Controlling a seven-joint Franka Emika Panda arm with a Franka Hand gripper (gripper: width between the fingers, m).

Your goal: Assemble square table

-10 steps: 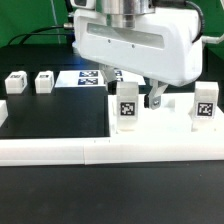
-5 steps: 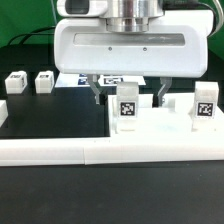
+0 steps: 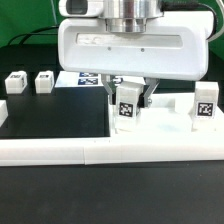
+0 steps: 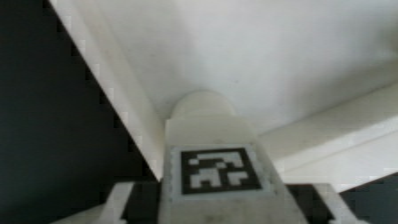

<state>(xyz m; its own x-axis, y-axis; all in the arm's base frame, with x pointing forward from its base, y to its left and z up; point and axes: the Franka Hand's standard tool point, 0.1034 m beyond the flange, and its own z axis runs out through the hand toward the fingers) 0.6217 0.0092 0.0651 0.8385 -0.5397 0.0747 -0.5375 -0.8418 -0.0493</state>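
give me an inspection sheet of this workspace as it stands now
surface: black table, white border wall across the front
job's things: square slab; held leg block over it, slightly tilted; second leg block on the slab toward the exterior view's right; three small leg blocks on the table
clutter: nothing seen
end effector: closed on the held leg block, a finger each side
cables: thin dark line at the back, possibly a cable
surroundings: marker board behind; green backdrop
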